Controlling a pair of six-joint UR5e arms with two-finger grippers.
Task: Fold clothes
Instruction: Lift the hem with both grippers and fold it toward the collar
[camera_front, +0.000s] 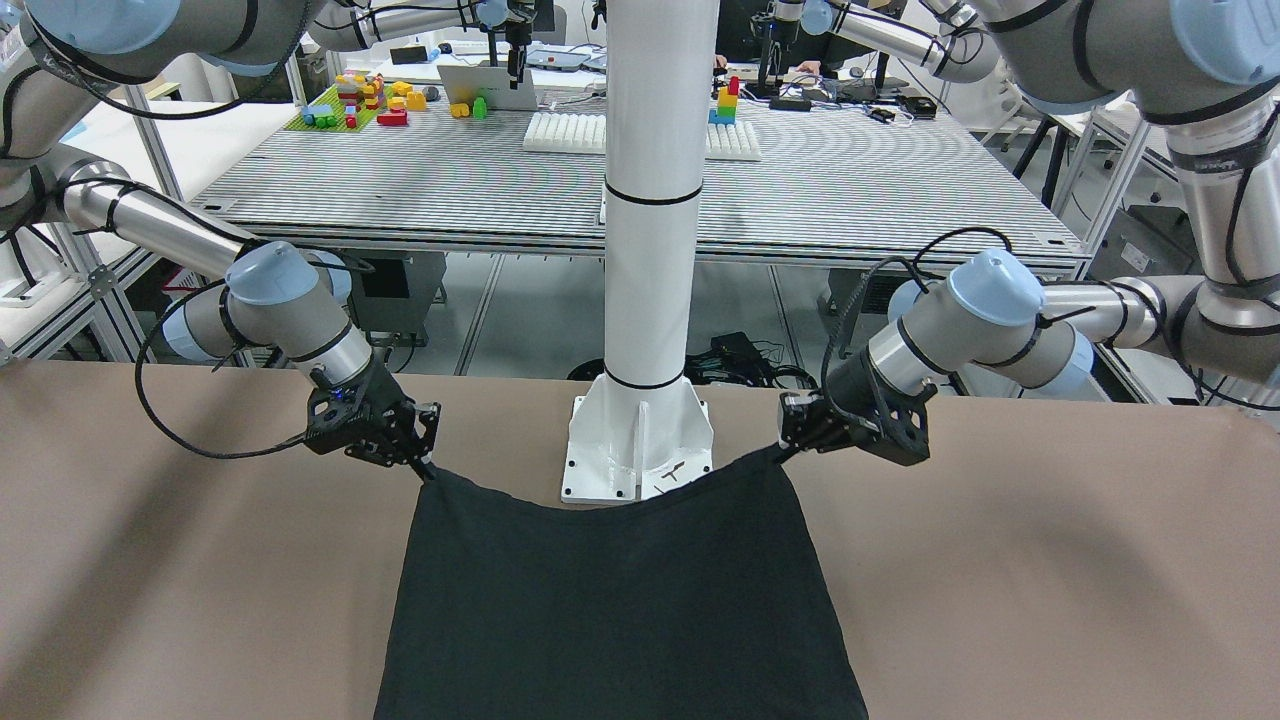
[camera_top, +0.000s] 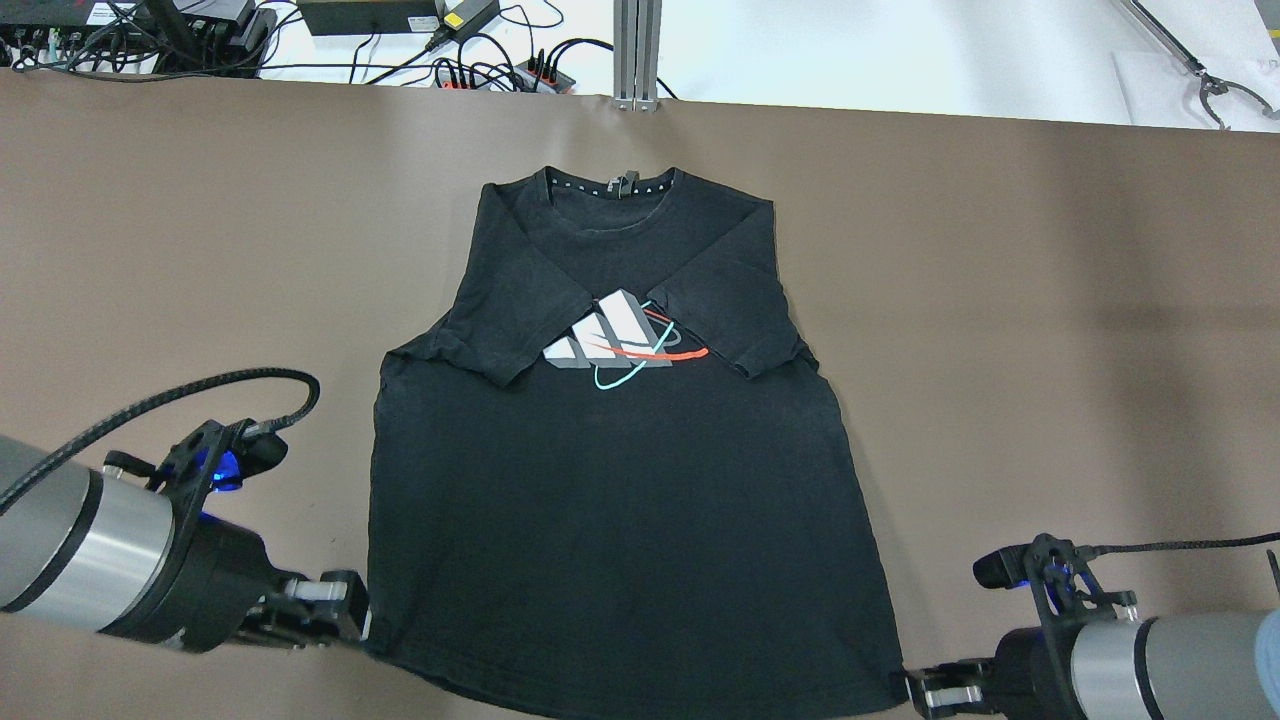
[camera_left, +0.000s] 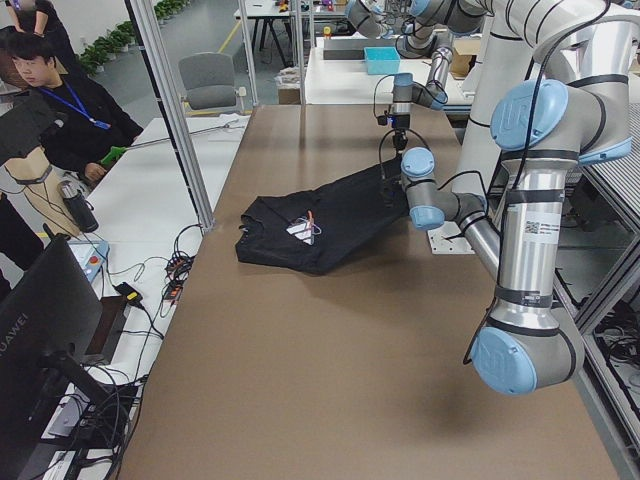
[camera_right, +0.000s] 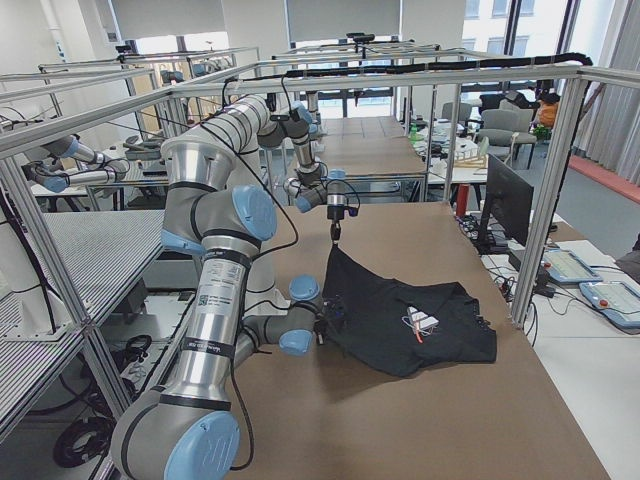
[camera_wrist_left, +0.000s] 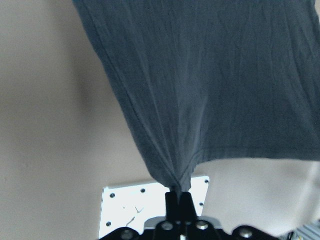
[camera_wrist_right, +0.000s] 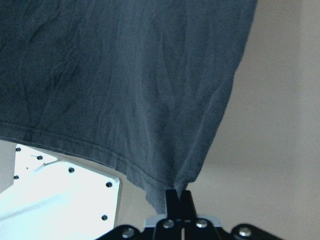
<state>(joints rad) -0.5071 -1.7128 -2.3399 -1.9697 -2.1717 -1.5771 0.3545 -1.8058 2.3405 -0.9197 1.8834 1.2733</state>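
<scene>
The clothes are a black T-shirt (camera_top: 620, 500) lying chest up on the brown table, collar at the far side. Both sleeves are folded in over a white, red and teal logo (camera_top: 625, 340). My left gripper (camera_top: 358, 625) is shut on the near-left hem corner, and in the left wrist view the fabric (camera_wrist_left: 210, 90) bunches into the pinch of the left gripper (camera_wrist_left: 178, 192). My right gripper (camera_top: 915, 690) is shut on the near-right hem corner, as the right wrist view shows for the right gripper (camera_wrist_right: 177, 192). The hem (camera_front: 610, 520) sags between the two raised corners.
The white pillar's base plate (camera_front: 640, 450) stands just behind the lifted hem, between my two wrists. Cables and power strips (camera_top: 480, 60) lie past the table's far edge. A person (camera_left: 60, 110) sits beyond the table's far side. Bare brown tabletop (camera_top: 1050, 350) flanks the shirt.
</scene>
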